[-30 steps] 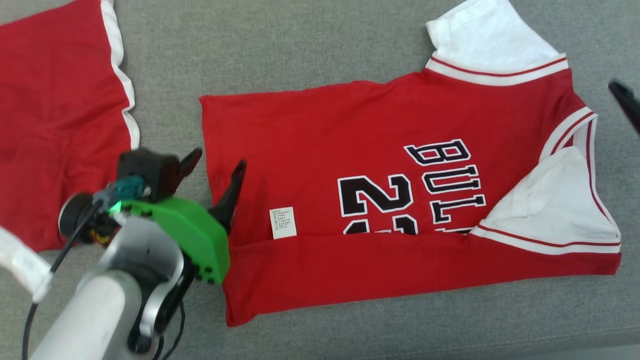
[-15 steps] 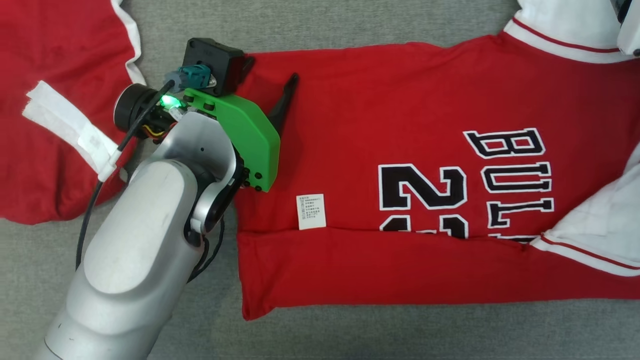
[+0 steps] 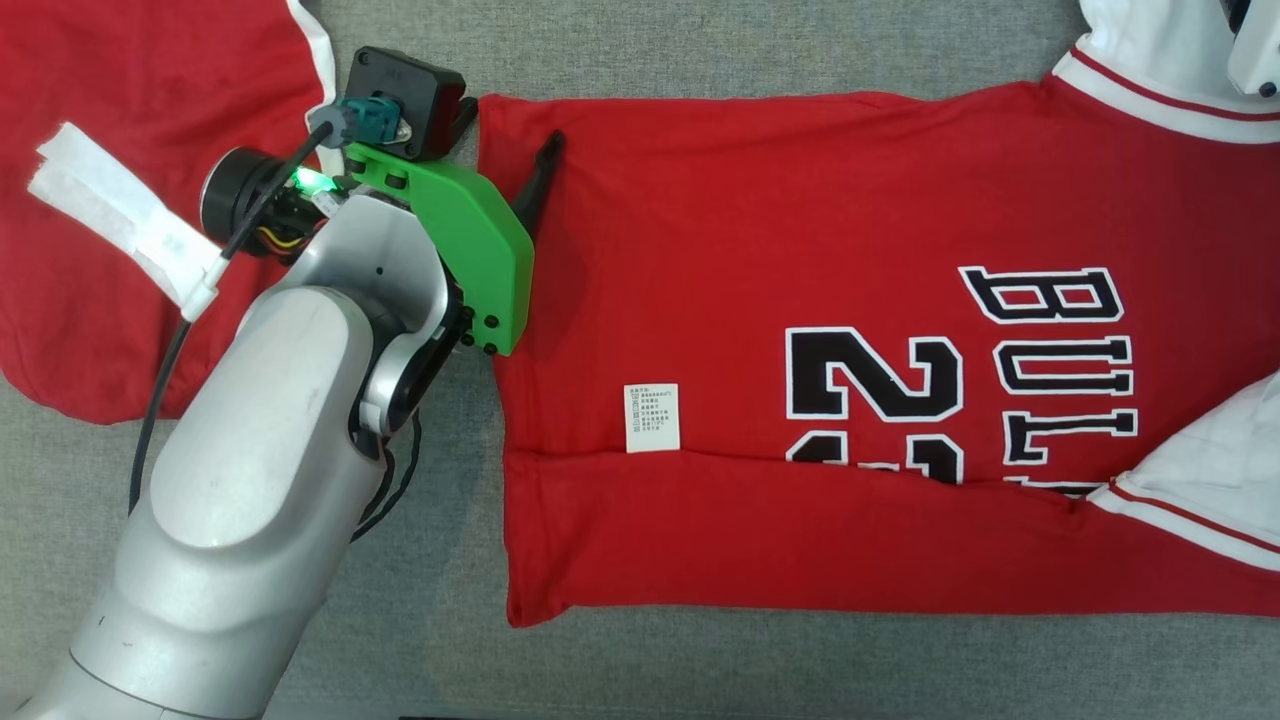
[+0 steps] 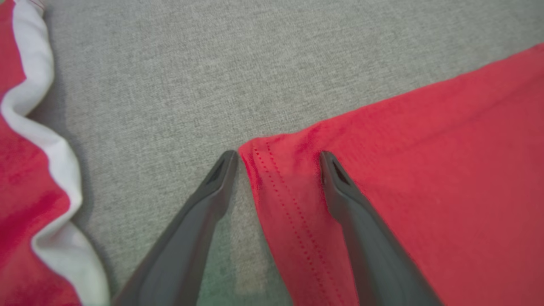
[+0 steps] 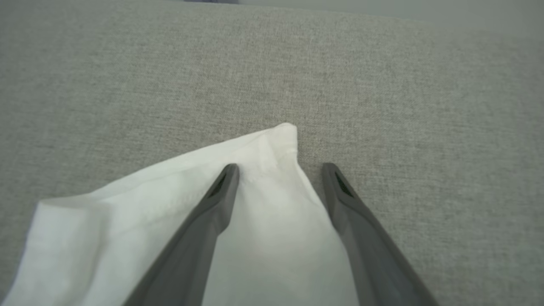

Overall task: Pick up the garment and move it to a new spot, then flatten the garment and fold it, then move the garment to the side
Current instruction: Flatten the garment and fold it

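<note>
The garment is a red jersey with black-and-white lettering and white sleeves, lying flat on the grey surface with its near edge folded up in a strip. My left gripper stands open at its far left corner. In the left wrist view the left gripper straddles the stitched hem corner of the garment, one finger on grey fabric and the other on red cloth. My right gripper is open over the tip of a white sleeve, with one finger on the sleeve and the other beside it.
A second red piece with white trim lies to the left, close to my left arm, and shows as red and white folds in the left wrist view. A white care label sits above the folded strip. Grey fabric surface surrounds everything.
The head camera has shifted. My left gripper has moved from the garment's left side edge up to its far left corner, staying open. A pale part of my right arm now shows at top right.
</note>
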Robot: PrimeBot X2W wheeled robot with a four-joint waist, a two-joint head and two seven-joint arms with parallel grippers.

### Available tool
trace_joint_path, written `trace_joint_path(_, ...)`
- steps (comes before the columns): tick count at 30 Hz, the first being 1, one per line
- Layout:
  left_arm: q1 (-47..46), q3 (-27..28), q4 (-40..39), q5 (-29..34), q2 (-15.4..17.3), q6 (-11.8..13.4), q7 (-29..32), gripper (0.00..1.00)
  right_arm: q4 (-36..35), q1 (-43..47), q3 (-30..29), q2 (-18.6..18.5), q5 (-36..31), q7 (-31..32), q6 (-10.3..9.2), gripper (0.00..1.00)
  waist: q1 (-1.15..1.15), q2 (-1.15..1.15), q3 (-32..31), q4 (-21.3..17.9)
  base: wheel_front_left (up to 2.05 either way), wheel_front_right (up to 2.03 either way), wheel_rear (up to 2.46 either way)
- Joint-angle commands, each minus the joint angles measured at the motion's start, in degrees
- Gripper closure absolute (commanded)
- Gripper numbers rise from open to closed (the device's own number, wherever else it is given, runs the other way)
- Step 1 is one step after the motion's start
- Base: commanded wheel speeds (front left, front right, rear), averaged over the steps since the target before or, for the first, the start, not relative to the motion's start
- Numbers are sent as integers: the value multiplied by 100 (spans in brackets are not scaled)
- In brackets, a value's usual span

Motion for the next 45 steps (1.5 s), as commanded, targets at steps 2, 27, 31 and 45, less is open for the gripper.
trace_joint_path(2,-35,-80,178,-38,-14,-82,93,0,201,169,158,49,83,25,2,51,0,0,-12,-17,0,0,0)
trace_joint_path(27,1557,343,-1499,-709,489,-24,-574,100,-2397,2511,102,-1107,2089,-1344,-3,100,0,0,-1268,-643,0,0,0)
trace_joint_path(31,2044,395,-1881,-837,591,99,-573,100,-3115,3595,-363,-1119,2254,-1346,-3,100,0,0,-1494,-798,0,0,0)
trace_joint_path(45,3495,618,-2236,-984,908,486,-915,100,-3962,5418,-759,-60,1959,-1312,-2,100,0,0,-1766,-1210,0,0,0)
